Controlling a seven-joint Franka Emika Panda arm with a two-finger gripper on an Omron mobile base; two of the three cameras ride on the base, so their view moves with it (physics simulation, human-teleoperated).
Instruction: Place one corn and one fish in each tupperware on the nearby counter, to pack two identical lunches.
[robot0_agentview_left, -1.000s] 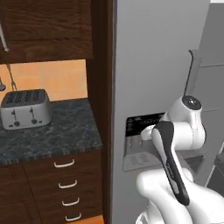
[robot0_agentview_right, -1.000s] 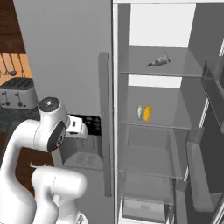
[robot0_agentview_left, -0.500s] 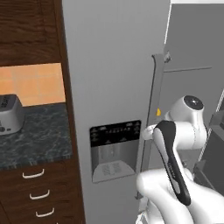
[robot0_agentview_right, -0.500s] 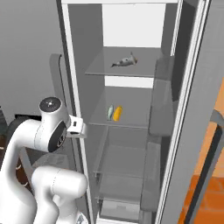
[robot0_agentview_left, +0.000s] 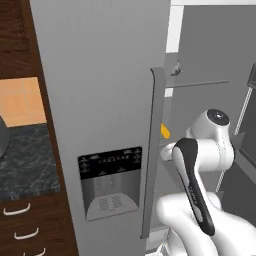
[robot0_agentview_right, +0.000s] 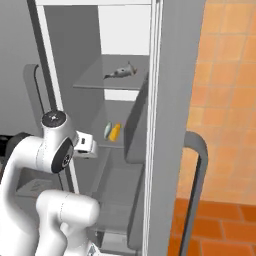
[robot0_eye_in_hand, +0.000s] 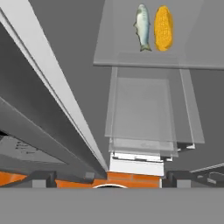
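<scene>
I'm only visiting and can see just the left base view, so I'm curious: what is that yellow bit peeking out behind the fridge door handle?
Observer: That is an ear of corn, lying on the middle shelf of the open fridge.
Operator: Is it alone on there?
Observer: No. A small grey fish lies right beside it, lined up the same way.
Operator: Anything higher up?
Observer: Yes, a second fish lies on the upper shelf.

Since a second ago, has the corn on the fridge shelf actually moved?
No. The corn lies beside the fish on its shelf as before; only the camera shifted.
</scene>
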